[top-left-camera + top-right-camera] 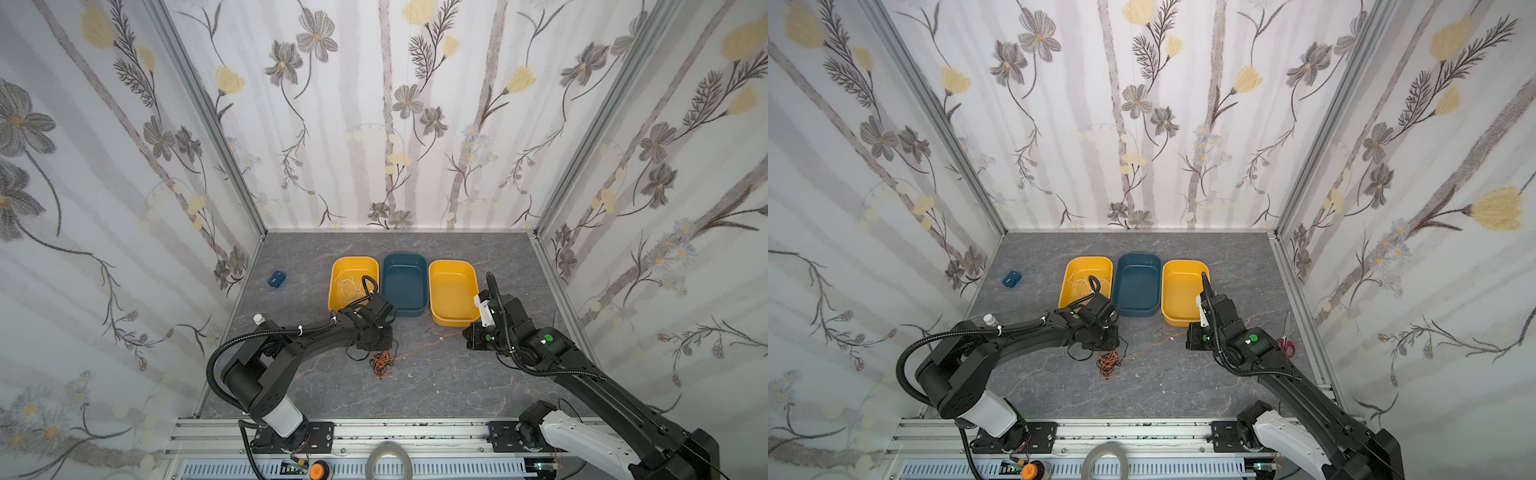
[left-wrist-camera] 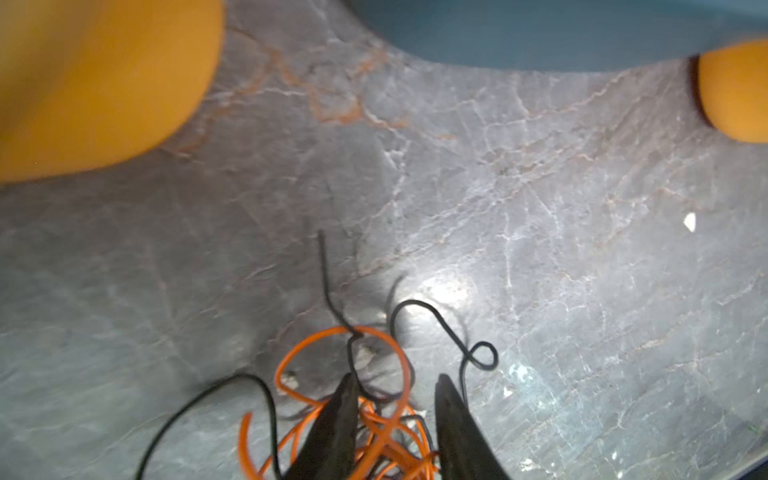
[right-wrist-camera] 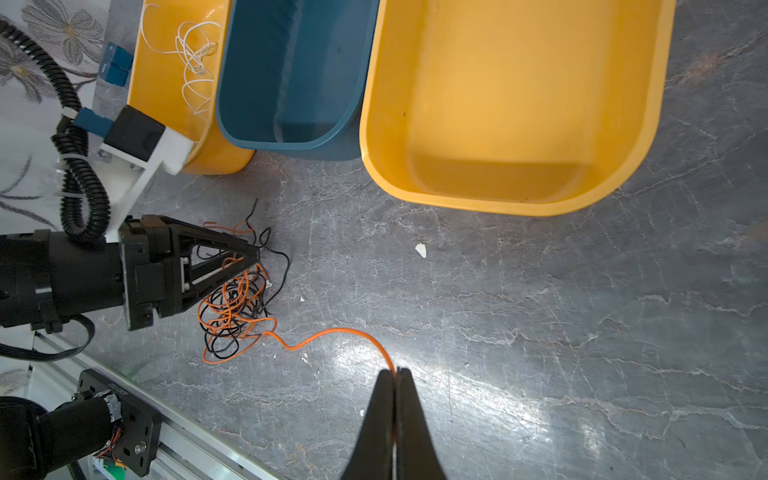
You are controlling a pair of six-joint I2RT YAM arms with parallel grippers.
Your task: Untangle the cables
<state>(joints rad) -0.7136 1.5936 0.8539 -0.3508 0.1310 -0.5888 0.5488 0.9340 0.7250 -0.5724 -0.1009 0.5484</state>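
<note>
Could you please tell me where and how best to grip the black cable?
I'd take the black cable by its loose end, which pokes out of the tangle toward the blue bin. Come from above: that end lies alone on bare table.

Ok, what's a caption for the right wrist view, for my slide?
Right gripper shut on orange cable, trailing from the orange-black tangle at the left gripper.

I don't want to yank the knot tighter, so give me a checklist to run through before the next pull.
1. Right gripper shut on orange cable: ok.
2. Left gripper clamped on tangle: cannot tell; strands lie between its fingers.
3. Black cable free of orange: not ok, intertwined.
4. Blue bin and right yellow bin empty: ok.
5. White cable in left yellow bin: ok.
</note>
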